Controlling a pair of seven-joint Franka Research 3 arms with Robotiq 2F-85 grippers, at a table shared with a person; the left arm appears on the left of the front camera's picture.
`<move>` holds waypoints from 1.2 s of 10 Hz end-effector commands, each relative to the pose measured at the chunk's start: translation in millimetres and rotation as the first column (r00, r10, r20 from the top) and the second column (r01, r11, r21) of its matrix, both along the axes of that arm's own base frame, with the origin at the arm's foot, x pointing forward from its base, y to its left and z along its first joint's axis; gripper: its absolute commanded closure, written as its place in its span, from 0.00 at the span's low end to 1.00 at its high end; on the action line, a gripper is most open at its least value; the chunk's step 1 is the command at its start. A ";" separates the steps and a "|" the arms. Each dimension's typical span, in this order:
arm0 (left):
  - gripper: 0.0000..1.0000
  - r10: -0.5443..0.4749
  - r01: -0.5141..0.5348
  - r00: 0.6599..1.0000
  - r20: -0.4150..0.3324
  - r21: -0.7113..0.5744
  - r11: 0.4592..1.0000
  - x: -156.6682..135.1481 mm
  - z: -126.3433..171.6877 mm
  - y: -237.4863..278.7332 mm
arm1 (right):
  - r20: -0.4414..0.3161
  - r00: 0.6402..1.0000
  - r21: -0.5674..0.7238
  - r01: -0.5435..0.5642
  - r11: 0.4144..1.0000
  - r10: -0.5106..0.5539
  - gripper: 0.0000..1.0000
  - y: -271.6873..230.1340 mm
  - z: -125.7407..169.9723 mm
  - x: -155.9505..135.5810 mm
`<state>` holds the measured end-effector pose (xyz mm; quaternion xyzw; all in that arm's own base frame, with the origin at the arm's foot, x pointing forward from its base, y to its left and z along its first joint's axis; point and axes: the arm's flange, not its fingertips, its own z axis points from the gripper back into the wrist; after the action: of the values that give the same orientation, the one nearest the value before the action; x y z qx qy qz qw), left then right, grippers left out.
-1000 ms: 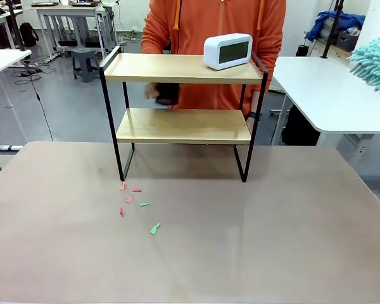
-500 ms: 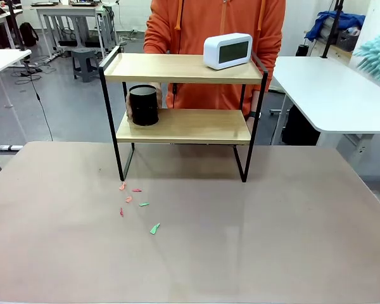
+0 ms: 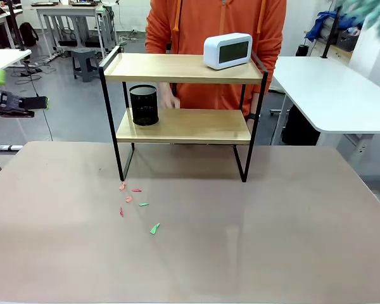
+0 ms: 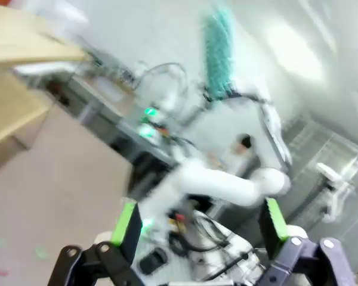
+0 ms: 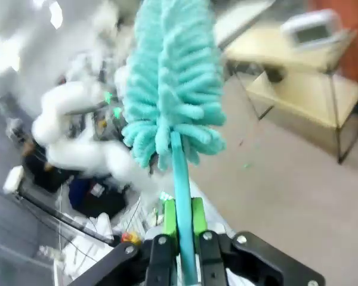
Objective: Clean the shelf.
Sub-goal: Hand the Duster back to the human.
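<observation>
The shelf (image 3: 183, 68) stands at the table's far middle, and its boards (image 5: 298, 83) also show from the right wrist. A white clock (image 3: 228, 50) sits on the top board, and a black mesh cup (image 3: 144, 105) on the lower board's left end. A person's hand (image 3: 171, 100) hovers just behind the cup. My right gripper (image 5: 184, 223) is shut on the handle of a teal duster (image 5: 173, 83), whose head (image 3: 367, 11) is blurred at the top right. My left gripper (image 3: 19, 101) hangs open at the far left, its green pads (image 4: 126, 229) wide apart with nothing between them.
Several small red and green scraps (image 3: 136, 204) lie on the brown table (image 3: 240, 240) in front of the shelf's left leg. A white side table (image 3: 329, 95) stands at the right. A person in orange (image 3: 215, 19) stands behind the shelf.
The person set the black cup on the lower board and drew the hand back. My left gripper came into view at the left. The duster rose toward the top right corner.
</observation>
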<state>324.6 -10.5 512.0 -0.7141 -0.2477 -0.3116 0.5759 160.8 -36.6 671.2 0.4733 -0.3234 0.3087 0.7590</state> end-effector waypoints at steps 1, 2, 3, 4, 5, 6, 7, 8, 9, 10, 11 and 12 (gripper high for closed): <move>0.00 -0.161 0.160 0.986 -0.031 -0.036 0.986 -13.1 -7.8 -15.6 | -0.036 0.989 -0.123 -0.147 0.982 0.143 0.88 26.7 -33.6 18.4; 0.00 -0.145 0.151 0.988 -0.056 0.106 0.983 -15.9 -16.5 -8.0 | -0.027 0.998 -0.237 -0.063 0.969 0.058 0.88 28.3 -52.7 17.7; 0.00 -0.114 0.114 0.993 -0.002 -0.034 0.993 -11.7 2.6 -16.7 | -0.036 0.995 -0.057 -0.090 0.994 0.088 0.88 27.2 -11.0 7.0; 0.00 -0.114 0.114 0.993 -0.002 -0.034 0.993 -11.7 2.6 -16.7 | -0.069 0.991 -0.139 -0.120 0.983 0.111 0.88 40.6 -31.5 14.0; 0.00 -0.162 0.162 0.986 -0.030 0.005 0.987 -17.5 -5.7 -22.8 | -0.159 0.978 -0.179 -0.161 0.971 0.133 0.88 19.4 -35.3 11.2; 0.00 -0.169 0.169 0.986 -0.006 0.043 0.985 -12.2 -4.0 -35.8 | -0.220 0.953 -0.265 -0.264 0.927 0.208 0.88 41.7 -38.0 23.4; 0.00 -0.256 0.255 0.967 0.007 0.065 0.965 -1.3 6.5 -57.3 | -0.252 0.935 -0.343 -0.327 0.881 0.249 0.88 64.9 -32.9 34.7; 0.00 -0.305 0.301 0.952 0.008 0.140 0.943 4.4 10.8 -78.0 | -0.261 0.917 -0.373 -0.385 0.844 0.303 0.88 78.2 -22.1 41.3; 0.00 -0.375 0.371 0.927 -0.022 0.211 0.904 15.7 15.7 -101.6 | -0.290 0.896 -0.410 -0.433 0.803 0.335 0.88 92.0 -12.7 50.2; 0.00 -0.421 0.415 0.906 -0.034 0.261 0.872 20.9 17.9 -126.0 | -0.332 0.866 -0.436 -0.492 0.753 0.374 0.88 106.5 -11.5 53.1; 0.00 -0.462 0.444 0.887 -0.025 0.326 0.835 27.4 21.1 -151.8 | -0.380 0.822 -0.445 -0.564 0.696 0.424 0.88 123.8 -13.5 55.3; 0.00 -0.487 0.455 0.873 -0.010 0.377 0.807 34.7 23.1 -176.6 | -0.424 0.783 -0.449 -0.618 0.645 0.456 0.88 137.5 -15.7 58.1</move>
<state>343.4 -181.8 531.6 -0.6437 -0.0372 -0.4955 0.5820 212.5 101.5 648.5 0.3515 0.0055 0.5218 0.7773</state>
